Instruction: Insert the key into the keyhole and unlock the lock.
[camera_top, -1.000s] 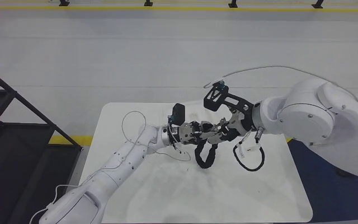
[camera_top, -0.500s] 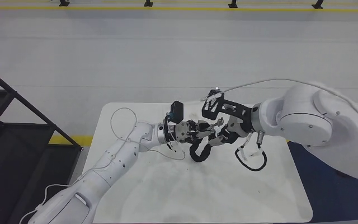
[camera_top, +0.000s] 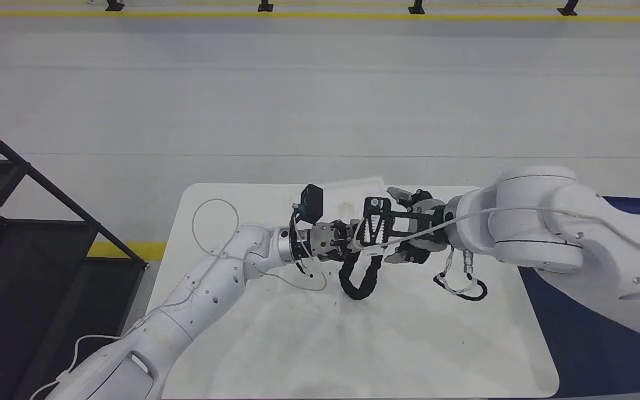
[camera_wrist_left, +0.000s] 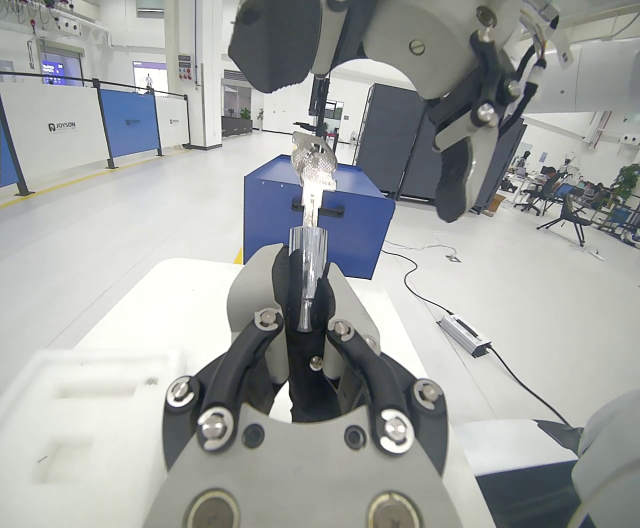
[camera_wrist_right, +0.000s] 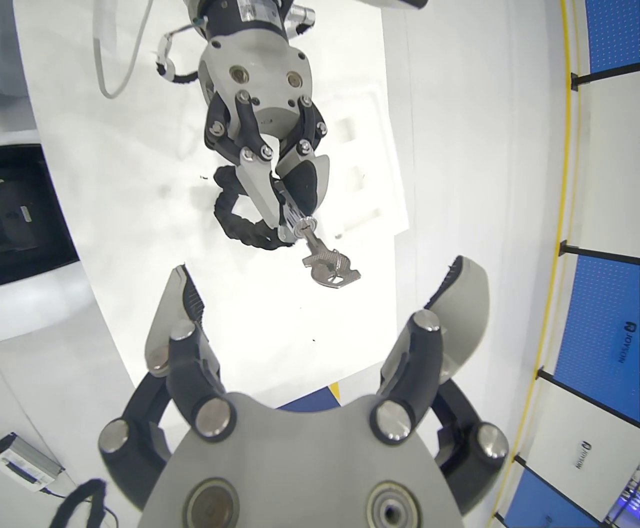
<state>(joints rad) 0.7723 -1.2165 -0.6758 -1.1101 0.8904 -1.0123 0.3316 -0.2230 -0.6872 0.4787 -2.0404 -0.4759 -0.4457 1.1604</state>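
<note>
Insertion looks done: flat silver metal key (camera_wrist_left: 314, 165) sits in the keyhole of the chrome-barrelled black cable lock (camera_wrist_left: 311, 250), clamped by left gripper (camera_wrist_left: 305, 272) above white table (camera_top: 450, 340). Right gripper (camera_wrist_right: 322, 280) spread wide, just off the key head. Remaining: grip, turn, unlock.

The fingers of my left gripper (camera_wrist_left: 300, 272) hide most of the lock (camera_wrist_left: 309, 250); the blade tip of the key (camera_wrist_left: 314, 167) is buried inside it, and the black cable (camera_wrist_right: 235, 227) passes behind one finger

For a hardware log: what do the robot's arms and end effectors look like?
Left arm and right arm: glossy white, thin white cables alongside. Left end effector and right end effector: silver-grey base, black linkages, silver pins, pale fingers with black pads.
</note>
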